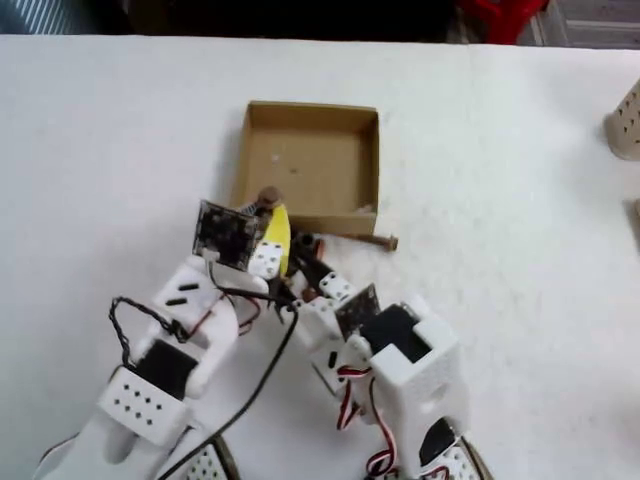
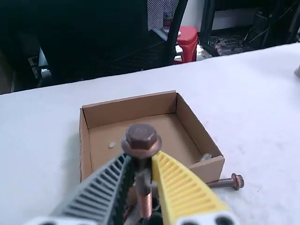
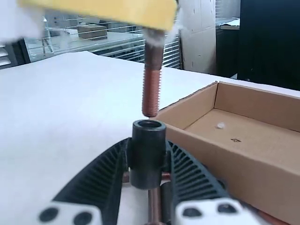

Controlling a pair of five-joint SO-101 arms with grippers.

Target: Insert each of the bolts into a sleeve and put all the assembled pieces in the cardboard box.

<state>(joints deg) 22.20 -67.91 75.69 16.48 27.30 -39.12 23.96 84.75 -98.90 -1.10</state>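
Observation:
My left gripper (image 2: 139, 169) is shut on a copper bolt (image 2: 142, 154), held upright with its hex head on top. From the right wrist view the bolt (image 3: 151, 84) hangs thread down, its tip just above the mouth of a black sleeve (image 3: 147, 152). My right gripper (image 3: 146, 161) is shut on that sleeve and holds it upright. Both grippers meet in the high view just in front of the cardboard box (image 1: 254, 140), the left gripper (image 1: 270, 228) over the right gripper (image 1: 303, 262). Another bolt (image 1: 365, 239) lies on the table against the box's near wall.
The box (image 2: 85, 126) is open and holds a small white speck. A perforated beige object (image 1: 625, 122) stands at the table's far right edge. Cables (image 1: 250, 385) trail from the arms near the table's front.

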